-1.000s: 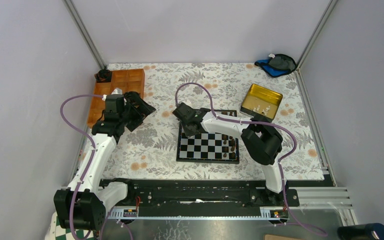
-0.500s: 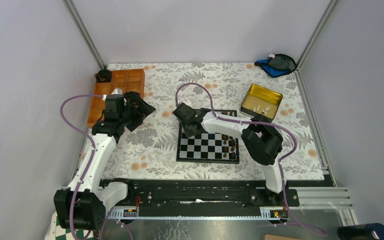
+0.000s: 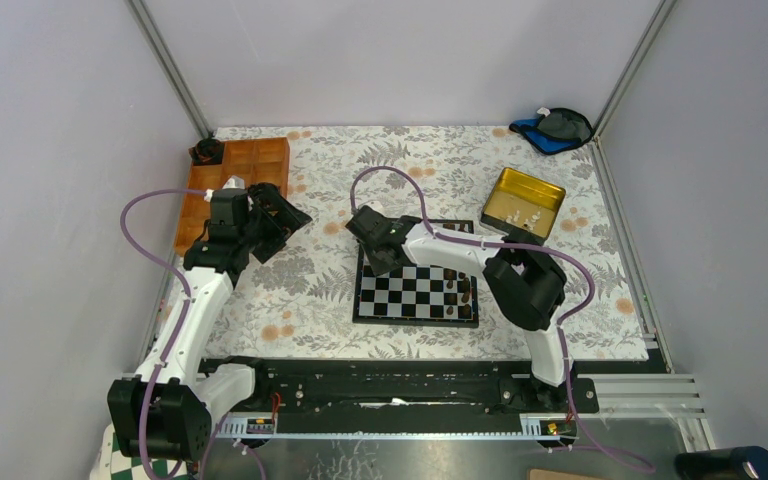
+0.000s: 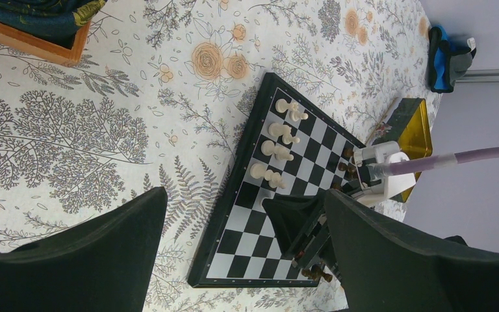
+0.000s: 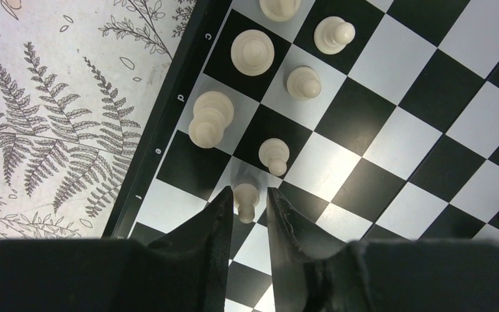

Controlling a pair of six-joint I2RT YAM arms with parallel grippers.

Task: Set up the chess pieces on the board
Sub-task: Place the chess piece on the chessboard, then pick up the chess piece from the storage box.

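Nearest the arm bases, the square black-framed chessboard with black and pale grey squares (image 3: 415, 300) lies on the floral-printed table cover (image 3: 300, 290). On it the right gripper (image 5: 245, 209) stands low over the board's left edge. Its two dark fingers closely flank a tiny cream pawn (image 5: 245, 200) upright on a pale square. Whether they actually press it, I cannot tell. The square continues the diagonal line of cream pawns (image 5: 303, 82) in front of the taller cream back-row pieces (image 5: 211, 118), so this looks like the pawn rank being filled. The frame beside them carries small white file letters, c, d, e and f, and the flanked pawn sits level with e. Small dark brown pieces (image 3: 457, 290) crowd the opposite side. Further left, the left gripper (image 4: 243, 195) hangs idle with its fingers wide apart, holding nothing. Beyond the board an open gold-coloured metal tin (image 3: 520, 190) holds more white pieces, presumably the supply.
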